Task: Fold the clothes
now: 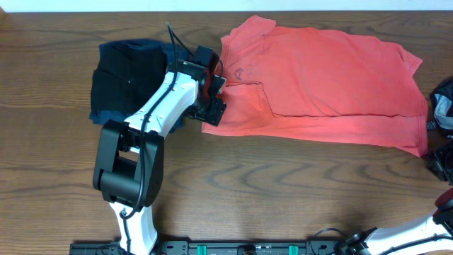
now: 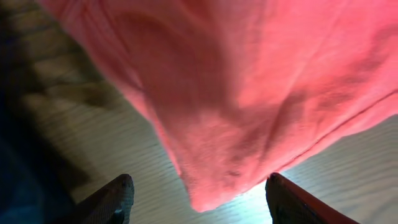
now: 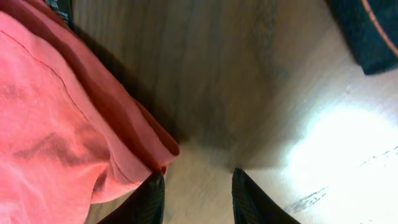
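t-shirt corner below left gripper

readable text: none in any of the three views
T-shirt print: one small dark curved mark near its left edge, overhead view
mark legibility: too faint and small to read; cannot tell whether it is a letter or a logo

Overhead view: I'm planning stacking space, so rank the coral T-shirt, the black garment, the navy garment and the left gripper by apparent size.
1. coral T-shirt
2. black garment
3. left gripper
Unranked: navy garment, mostly hidden under the black one.
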### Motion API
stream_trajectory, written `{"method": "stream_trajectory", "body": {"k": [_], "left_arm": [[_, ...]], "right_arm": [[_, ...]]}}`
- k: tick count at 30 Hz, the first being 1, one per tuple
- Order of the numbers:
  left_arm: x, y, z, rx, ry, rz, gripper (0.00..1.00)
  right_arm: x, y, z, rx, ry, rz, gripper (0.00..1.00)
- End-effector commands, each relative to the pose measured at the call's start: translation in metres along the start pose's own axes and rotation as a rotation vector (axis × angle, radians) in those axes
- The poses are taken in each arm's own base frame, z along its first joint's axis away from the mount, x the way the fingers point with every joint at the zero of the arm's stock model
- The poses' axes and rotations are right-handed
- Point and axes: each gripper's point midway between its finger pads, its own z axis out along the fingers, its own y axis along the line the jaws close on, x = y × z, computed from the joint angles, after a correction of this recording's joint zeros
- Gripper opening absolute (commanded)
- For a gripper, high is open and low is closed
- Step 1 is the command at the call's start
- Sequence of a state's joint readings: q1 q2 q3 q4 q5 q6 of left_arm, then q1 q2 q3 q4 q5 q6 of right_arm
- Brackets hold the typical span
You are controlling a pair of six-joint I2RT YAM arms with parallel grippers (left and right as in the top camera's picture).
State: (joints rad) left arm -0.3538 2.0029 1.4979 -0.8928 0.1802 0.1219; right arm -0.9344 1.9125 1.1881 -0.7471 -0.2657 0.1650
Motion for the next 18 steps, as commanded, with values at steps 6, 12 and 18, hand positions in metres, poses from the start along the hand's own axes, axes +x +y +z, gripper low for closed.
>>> {"method": "stream_trajectory", "body": {"k": [6, 12, 18], "left_arm": [[0.01, -0.005, 0.013, 0.042, 0.038, -0.058, 0.7], [0.024, -0.006, 0.028, 0.05, 0.067, -0.092, 0.61], [0.018, -0.01, 0.029, 0.077, 0.04, -0.092, 0.43]], "right_arm": [[0.003, 0.016, 0.007, -0.012, 0.003, -0.048, 0.41], [0.002, 0.02, 0.008, 0.001, -0.004, -0.068, 0.35], [-0.004, 0.016, 0.008, 0.025, -0.029, -0.072, 0.2]]}}
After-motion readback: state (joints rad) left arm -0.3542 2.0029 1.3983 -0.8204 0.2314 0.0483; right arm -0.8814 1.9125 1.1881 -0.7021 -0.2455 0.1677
